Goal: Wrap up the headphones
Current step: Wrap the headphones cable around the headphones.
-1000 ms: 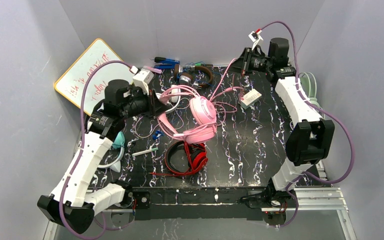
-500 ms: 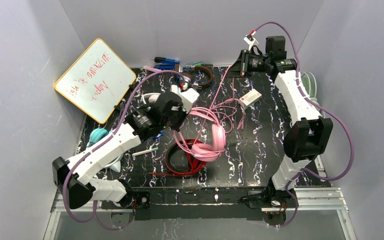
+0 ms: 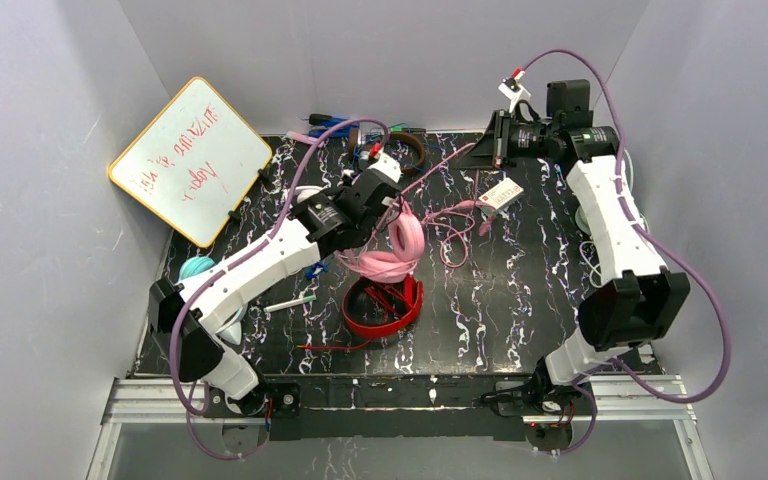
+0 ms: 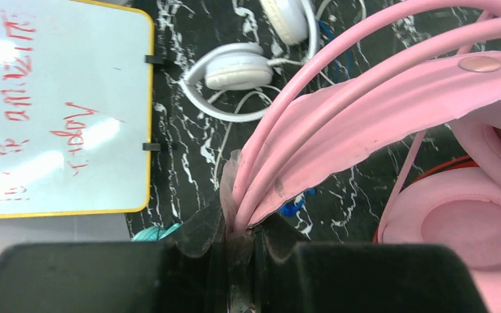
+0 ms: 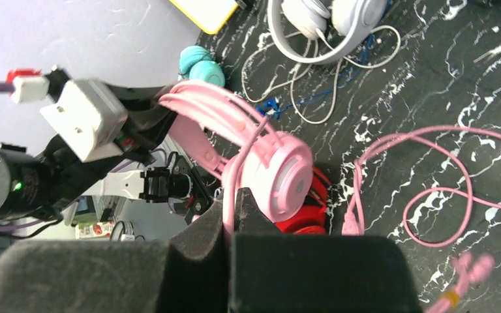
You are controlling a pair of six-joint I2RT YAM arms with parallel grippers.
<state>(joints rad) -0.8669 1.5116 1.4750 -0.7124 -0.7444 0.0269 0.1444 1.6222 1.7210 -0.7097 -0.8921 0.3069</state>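
The left fingers (image 4: 203, 229) are clamped tight on the headband of the pink headphones (image 3: 397, 245), holding them over the red headphones (image 3: 385, 312) lying on the surface (image 3: 520, 300). The right fingers (image 5: 202, 229) are pinched closed on the pink cord (image 5: 229, 199) near the far edge.

The top external camera is looking steeply down from high above the near edge of the surface (image 3: 520, 290), taking in all of it from far off, with the pink headphones (image 3: 400, 245) near the middle. The left wrist camera is sitting right behind the left claw (image 4: 238, 225), very close to the pink headphones and facing past them toward the whiteboard (image 4: 52, 111) and white headphones (image 4: 238, 68). The right wrist camera is looking over the right claw (image 5: 233, 212) at the pink headphones from farther back. All three views are sharing them.
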